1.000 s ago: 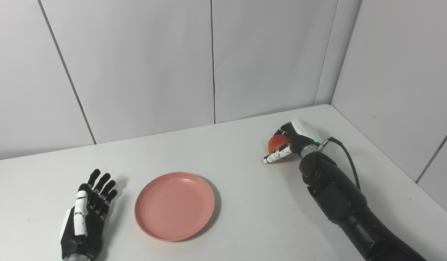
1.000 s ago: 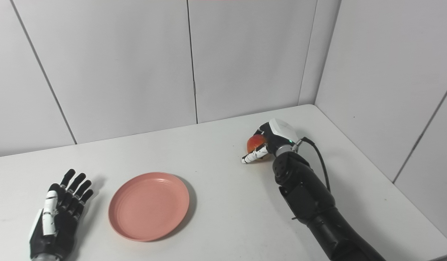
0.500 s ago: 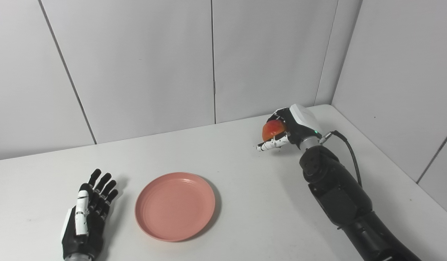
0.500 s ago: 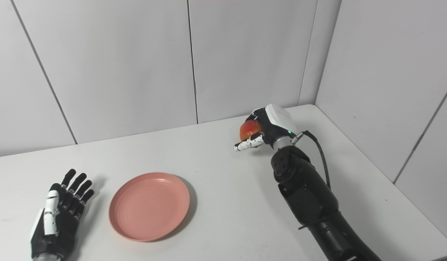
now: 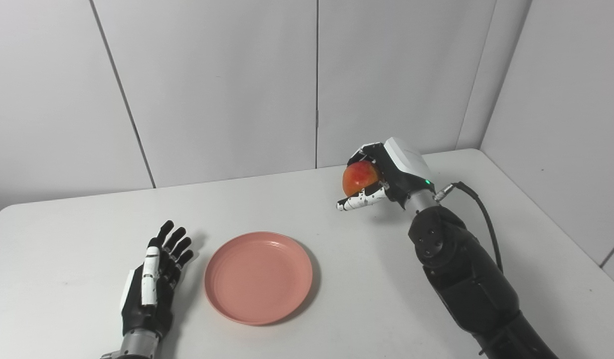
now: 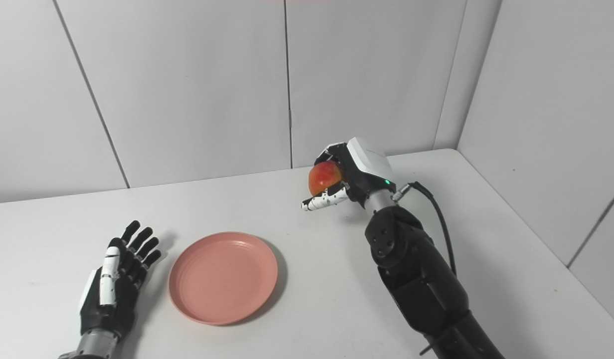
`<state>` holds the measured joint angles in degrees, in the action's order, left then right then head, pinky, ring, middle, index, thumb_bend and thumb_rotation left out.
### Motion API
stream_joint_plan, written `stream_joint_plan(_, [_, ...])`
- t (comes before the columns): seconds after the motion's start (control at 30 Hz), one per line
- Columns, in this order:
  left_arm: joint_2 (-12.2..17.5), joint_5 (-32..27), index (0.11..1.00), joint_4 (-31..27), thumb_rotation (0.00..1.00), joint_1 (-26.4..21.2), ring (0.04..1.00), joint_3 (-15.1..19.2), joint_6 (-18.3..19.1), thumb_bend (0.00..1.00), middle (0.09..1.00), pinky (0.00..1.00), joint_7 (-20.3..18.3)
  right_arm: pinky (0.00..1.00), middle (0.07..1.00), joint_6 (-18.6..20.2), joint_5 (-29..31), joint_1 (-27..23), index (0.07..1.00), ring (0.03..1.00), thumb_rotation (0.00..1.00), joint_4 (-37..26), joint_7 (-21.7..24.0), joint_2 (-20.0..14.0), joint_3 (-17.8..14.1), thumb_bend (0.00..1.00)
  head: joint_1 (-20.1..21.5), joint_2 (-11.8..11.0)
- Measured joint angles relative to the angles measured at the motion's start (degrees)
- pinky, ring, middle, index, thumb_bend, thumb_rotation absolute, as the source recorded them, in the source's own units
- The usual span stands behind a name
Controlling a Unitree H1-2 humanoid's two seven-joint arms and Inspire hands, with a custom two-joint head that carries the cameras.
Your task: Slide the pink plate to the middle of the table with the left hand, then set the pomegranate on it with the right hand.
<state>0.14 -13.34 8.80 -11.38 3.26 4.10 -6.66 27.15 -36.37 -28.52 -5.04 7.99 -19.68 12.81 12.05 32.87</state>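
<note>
Above table [image 5: 68, 259], right hand [image 5: 386, 174] holding pomegranate [image 5: 358, 178], pink plate [image 5: 258, 277] apart

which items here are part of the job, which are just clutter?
Job:
- pink plate, bare, near table middle
- pomegranate, held above the table by the right hand
- left hand, open, turned on its side beside the plate

Not part of it:
- cable on the right arm
- no loose clutter visible on the table

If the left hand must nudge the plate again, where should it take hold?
Probably the plate's near-left rim, coming from the left, where the open left hand lies beside it. The plate is shallow and flat on the table, so press the raised rim rather than pinch.
</note>
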Motion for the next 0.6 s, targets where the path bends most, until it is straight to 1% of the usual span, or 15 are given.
stream_joint_plan(0.1, [-0.4,1.2,0.904,0.0,1.0,0.0,0.903,-0.6,-0.2,0.4,0.911,0.89,0.2,0.27,0.409,0.0,-0.2,0.1,0.482,0.339,0.14,-0.6,0.6,1.5,1.1,0.5,-0.8,0.2])
stream_joint_plan(0.17, [-0.6,2.3,0.901,0.0,1.0,0.0,0.899,-1.1,-0.3,0.4,0.907,0.88,0.8,0.26,0.401,-0.3,-0.1,0.3,0.482,0.328,0.14,-1.5,1.2,2.3,2.3,0.5,-2.1,0.4])
stream_joint_plan(0.2, [-0.7,2.6,0.901,-0.1,1.0,0.0,0.899,-1.2,-0.3,0.4,0.907,0.88,1.2,0.26,0.401,-0.5,-0.1,0.3,0.482,0.327,0.14,-1.8,1.3,2.8,2.6,0.5,-2.1,0.4])
stream_joint_plan(0.23, [-0.8,3.3,0.9,-0.1,1.0,0.0,0.899,-1.3,-0.4,0.4,0.906,0.88,1.4,0.27,0.405,-0.6,-0.2,0.3,0.482,0.332,0.14,-1.9,1.3,3.1,2.7,0.5,-2.1,0.4])
stream_joint_plan(0.4, [-1.2,4.4,0.907,0.1,1.0,0.0,0.911,-1.6,-1.1,0.41,0.915,0.89,2.3,0.31,0.442,-1.8,-0.9,0.3,0.486,0.373,0.14,-1.9,1.7,4.2,5.0,0.5,-4.9,1.5])
stream_joint_plan(0.5, [-1.6,4.9,0.902,0.4,1.0,0.1,0.907,-1.6,-2.0,0.4,0.908,0.89,3.0,0.31,0.441,-2.4,-1.5,0.2,0.486,0.373,0.14,-1.7,1.7,5.5,6.0,0.5,-5.8,1.8])
stream_joint_plan(0.53, [-1.9,5.1,0.902,0.5,1.0,0.1,0.905,-1.6,-2.4,0.39,0.906,0.89,3.3,0.29,0.426,-2.7,-1.6,0.2,0.485,0.361,0.14,-1.6,1.7,5.8,6.5,0.5,-6.6,1.9])
stream_joint_plan(0.6, [-2.6,5.9,0.906,0.6,1.0,0.1,0.906,-1.7,-2.8,0.39,0.908,0.89,4.1,0.3,0.433,-3.2,-1.9,0.2,0.486,0.367,0.14,-1.2,1.7,6.7,7.0,0.5,-6.8,1.9])
